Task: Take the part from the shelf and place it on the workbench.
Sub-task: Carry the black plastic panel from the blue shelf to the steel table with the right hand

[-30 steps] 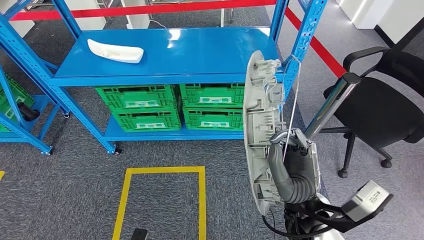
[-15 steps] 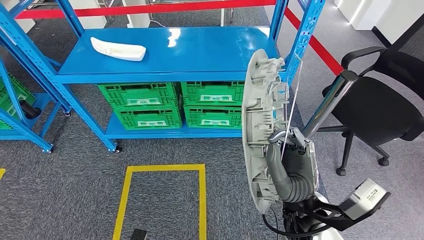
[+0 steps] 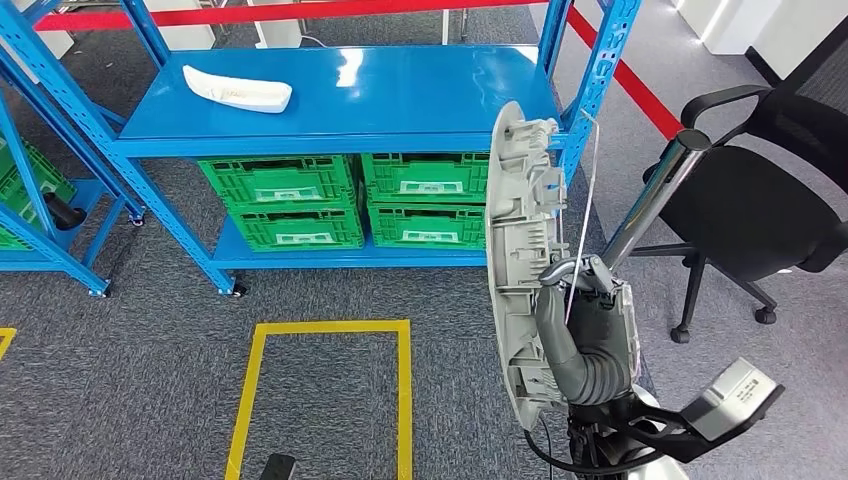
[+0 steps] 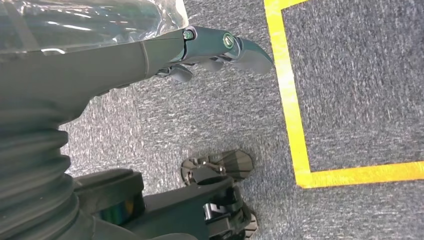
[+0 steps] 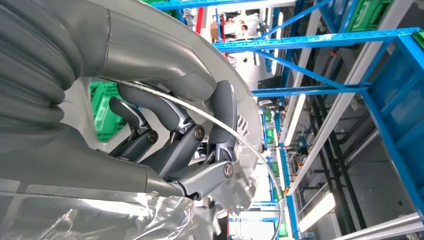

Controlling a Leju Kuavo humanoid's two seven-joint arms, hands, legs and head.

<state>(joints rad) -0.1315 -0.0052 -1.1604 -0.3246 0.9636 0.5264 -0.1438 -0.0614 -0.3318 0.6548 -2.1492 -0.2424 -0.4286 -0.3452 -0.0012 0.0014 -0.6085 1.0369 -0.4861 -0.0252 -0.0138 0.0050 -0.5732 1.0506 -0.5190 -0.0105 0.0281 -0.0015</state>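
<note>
A large pale grey moulded part stands on edge in the head view, long and curved, with ribs and clips on its inner face. My right hand grips it near its lower half, thumb against the ribbed side. In the right wrist view the fingers wrap over the part, and a thin wire runs across them. The blue shelf lies ahead, behind the part. My left hand hangs over the grey carpet, holding nothing, fingers apart.
A white curved part lies on the shelf's top at the far left. Green crates fill the lower level. A black office chair stands at the right. A yellow taped square marks the carpet in front of me.
The whole picture has shifted slightly, so the camera has moved a little. My right hand keeps the same hold on the grey part.
</note>
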